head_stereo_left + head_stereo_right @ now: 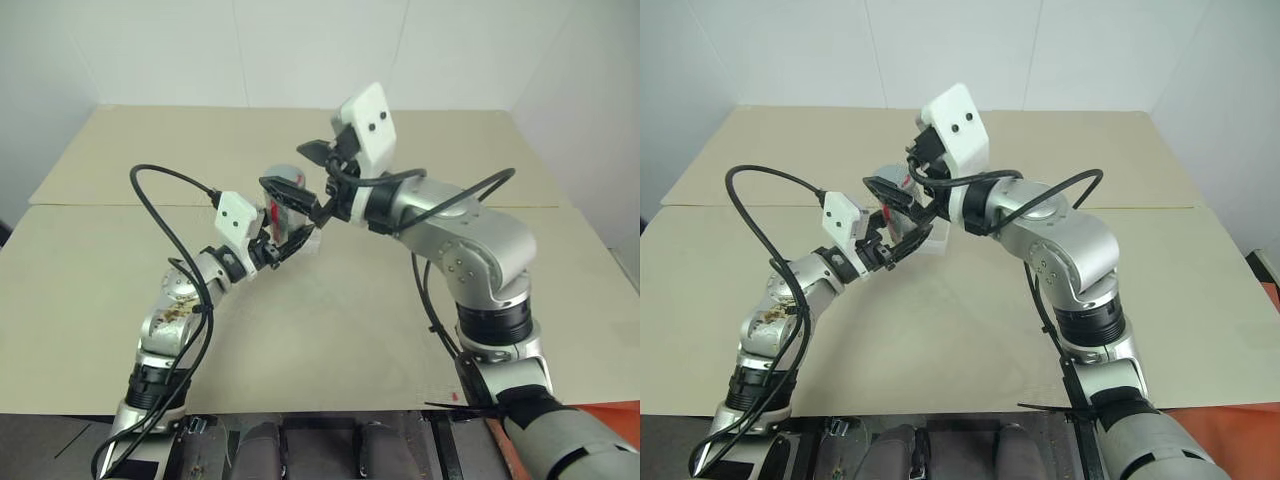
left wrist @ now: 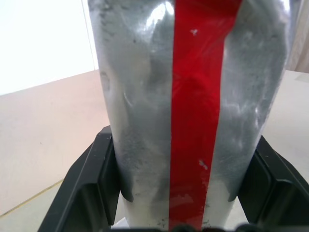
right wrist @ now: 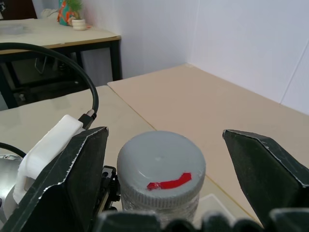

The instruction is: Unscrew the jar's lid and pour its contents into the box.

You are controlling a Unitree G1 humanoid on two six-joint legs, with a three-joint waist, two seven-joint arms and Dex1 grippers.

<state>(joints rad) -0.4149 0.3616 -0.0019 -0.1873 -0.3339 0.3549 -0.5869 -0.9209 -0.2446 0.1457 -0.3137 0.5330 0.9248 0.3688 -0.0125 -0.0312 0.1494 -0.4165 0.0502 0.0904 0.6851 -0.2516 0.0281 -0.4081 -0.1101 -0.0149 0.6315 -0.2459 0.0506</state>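
The beige counter (image 1: 330, 330) spreads under both arms, with a seam crossing it from side to side behind the work. Near its centre, the left end effector (image 1: 290, 235) comes in from about 8 o'clock and is clamped on the jar (image 2: 188, 111), held upright above the counter. In the left wrist view its black fingers (image 2: 89, 188) press both flanks of the silver cylinder, whose red stripe runs straight up the side facing the camera. The jar's top and base are cut off there, and no lettering can be read on the metal.

The right end effector (image 3: 164, 179) reaches in from about 3 o'clock, level with the jar's top, its jaws spread wide. In the right wrist view the two black fingers (image 3: 263, 169) stand on either side of the lid (image 3: 161, 166) with clear gaps, so they are apart from it and grip nothing. The grey cap sits on the jar, with a short red mark on top and no other writing.

The box (image 1: 930, 240) lies on the counter just beside and behind the jar. Only a pale translucent edge peeks out past the left end effector, so most of it is hidden and its inside cannot be made out.
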